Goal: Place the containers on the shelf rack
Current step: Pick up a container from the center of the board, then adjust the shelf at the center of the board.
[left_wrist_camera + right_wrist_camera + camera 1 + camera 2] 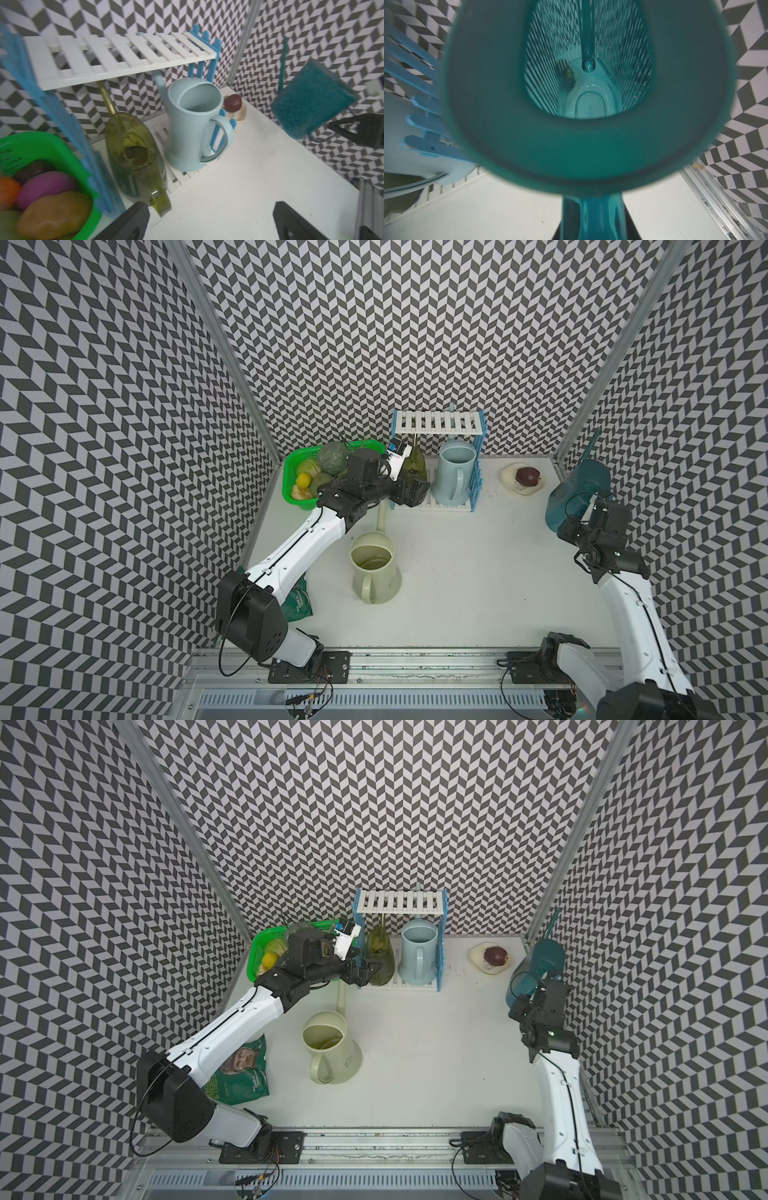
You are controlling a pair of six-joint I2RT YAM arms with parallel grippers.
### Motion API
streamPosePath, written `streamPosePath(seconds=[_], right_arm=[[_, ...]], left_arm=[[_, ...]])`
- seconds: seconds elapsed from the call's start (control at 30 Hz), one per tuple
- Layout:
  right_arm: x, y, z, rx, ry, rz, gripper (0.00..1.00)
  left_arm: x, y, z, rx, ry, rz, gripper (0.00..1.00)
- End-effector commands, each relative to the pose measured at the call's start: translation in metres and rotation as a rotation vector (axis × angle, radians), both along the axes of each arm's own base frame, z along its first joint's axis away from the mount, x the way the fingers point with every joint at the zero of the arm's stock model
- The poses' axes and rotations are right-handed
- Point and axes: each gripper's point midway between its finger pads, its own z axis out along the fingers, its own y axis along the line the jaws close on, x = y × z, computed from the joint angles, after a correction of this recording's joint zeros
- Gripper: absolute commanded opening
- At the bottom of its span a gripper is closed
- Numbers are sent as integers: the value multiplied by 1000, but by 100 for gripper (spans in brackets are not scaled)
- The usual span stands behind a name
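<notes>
Sitting side by side on the lower tier of the small rack with white slatted shelves and light blue picket sides (438,423) were the translucent olive-green long-spouted watering can (379,961) and the pale blue plastic watering can (453,477). The cream plastic watering can (374,568) stood on the white table (478,580), in front of the rack and apart from it. The translucent dark teal watering can (577,493) hung tilted near the table's right edge, its handle clamped in the right end effector (587,512). The left end effector (368,971) gaped wide well short of the olive-green can's handle.
</notes>
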Motion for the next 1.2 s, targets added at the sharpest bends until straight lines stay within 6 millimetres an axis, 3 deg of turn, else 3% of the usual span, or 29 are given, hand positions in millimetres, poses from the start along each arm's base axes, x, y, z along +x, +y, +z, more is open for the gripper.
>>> streamPosePath(seconds=[0.0,0.2,0.47,0.6,0.97,1.17], right_arm=[[4,8,75,-26,-214,33,1],[-7,22,119,-34,-299,102,1],[-11,45,160,2,-350,212,1],[-13,55,174,15,-376,264,1],[-9,87,202,61,-417,413,0],[2,113,203,72,-407,467,0]], left_arm=[[28,31,8,46,-20,224,100],[57,42,-10,116,18,298,97],[111,49,-36,207,104,337,75],[131,46,-50,235,153,343,70],[152,43,-96,288,240,368,50],[156,46,-102,298,239,393,47]])
